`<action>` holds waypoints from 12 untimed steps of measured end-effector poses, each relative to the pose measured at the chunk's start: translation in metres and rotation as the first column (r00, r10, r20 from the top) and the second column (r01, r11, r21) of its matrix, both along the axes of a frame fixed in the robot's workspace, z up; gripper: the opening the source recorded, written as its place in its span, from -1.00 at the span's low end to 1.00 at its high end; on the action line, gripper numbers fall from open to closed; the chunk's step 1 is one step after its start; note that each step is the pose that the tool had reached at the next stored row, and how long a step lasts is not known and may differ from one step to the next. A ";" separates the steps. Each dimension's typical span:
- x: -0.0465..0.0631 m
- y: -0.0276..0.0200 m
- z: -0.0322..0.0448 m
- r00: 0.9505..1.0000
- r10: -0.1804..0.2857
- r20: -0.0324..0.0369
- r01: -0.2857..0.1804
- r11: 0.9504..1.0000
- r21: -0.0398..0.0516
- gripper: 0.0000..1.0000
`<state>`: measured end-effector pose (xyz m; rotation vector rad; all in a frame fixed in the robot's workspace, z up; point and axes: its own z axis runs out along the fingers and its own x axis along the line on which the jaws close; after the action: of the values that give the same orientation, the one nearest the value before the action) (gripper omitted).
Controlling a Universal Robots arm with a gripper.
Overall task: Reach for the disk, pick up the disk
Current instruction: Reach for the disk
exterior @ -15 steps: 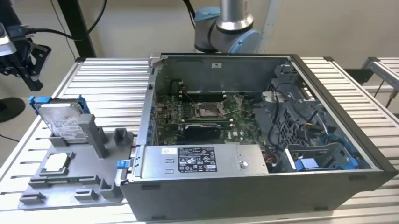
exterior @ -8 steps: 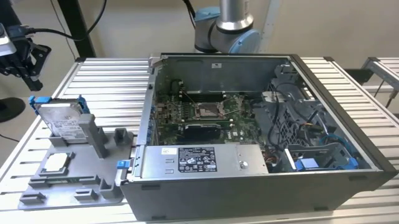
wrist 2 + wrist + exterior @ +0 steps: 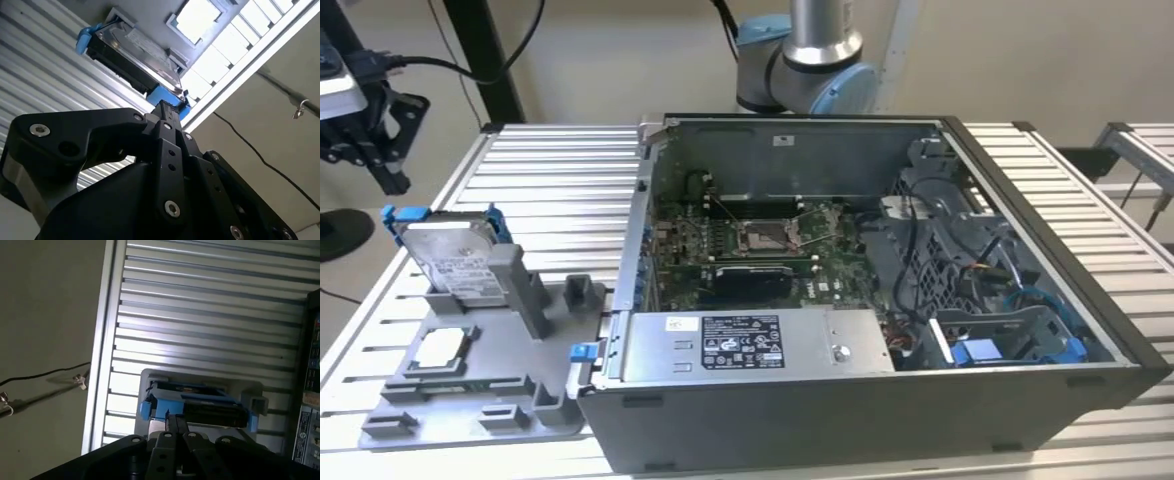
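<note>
Exterior view puts the disk (image 3: 447, 258) at the left of the frame, standing tilted in its blue bracket (image 3: 403, 215) on the grey holder (image 3: 520, 330) on the slatted table (image 3: 547, 170). My tool (image 3: 384, 165) sits at the upper left edge, well apart from it. In the first wrist view the tool looks pressed together, pinching nothing. I judge I should spread it early, stay centred across the disk's thickness and keep clear of the holder's posts.

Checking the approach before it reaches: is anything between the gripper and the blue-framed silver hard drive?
Nothing visible. The black gripper points at the silver-grey hard drive in its blue bracket, only air between.
</note>
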<state>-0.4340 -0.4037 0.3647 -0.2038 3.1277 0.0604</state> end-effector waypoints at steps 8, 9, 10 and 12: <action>0.000 0.0000 0.0000 0.995 0.100 0.000 -0.100 0.995 0.000 -1.00; 0.000 0.0000 0.0000 0.994 0.112 0.000 -0.112 0.994 0.000 -1.00; 0.000 0.0000 0.0000 0.993 0.122 0.000 -0.122 0.993 0.000 -1.00; -0.001 0.0000 0.0000 0.989 0.146 0.000 -0.146 0.989 0.000 -1.00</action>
<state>-0.4345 -0.4037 0.3647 -0.4324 3.1072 0.0610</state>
